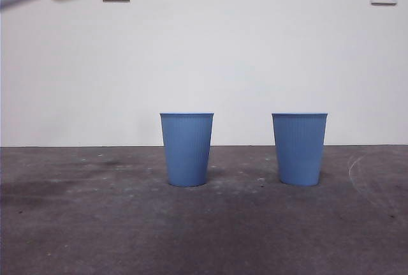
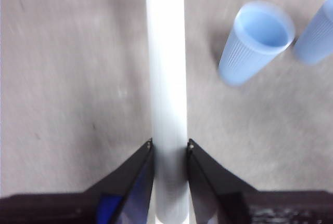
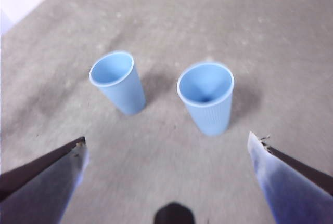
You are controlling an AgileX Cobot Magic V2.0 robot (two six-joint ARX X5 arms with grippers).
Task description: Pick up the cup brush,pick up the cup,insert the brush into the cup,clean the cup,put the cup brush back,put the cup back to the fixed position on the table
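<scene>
Across the flat dark grey mottled table point(image 1: 204, 237), two blue ribbed plastic cups stand upright, well apart: one cup point(image 1: 186, 148) at centre, its twin point(image 1: 299, 148) to the right. The right gripper point(image 3: 166, 146) hangs above them, jaws spread wide, holding nothing. The left gripper point(image 2: 169, 143) has its jaws clamped on the pale handle of the long-handled cup brush point(image 2: 166, 78); in the front view its cream-yellow sponge head sits high at the upper left, clear of both cups.

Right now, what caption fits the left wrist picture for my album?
Left gripper shut on the cup brush above the table, two blue cups nearby.
</scene>
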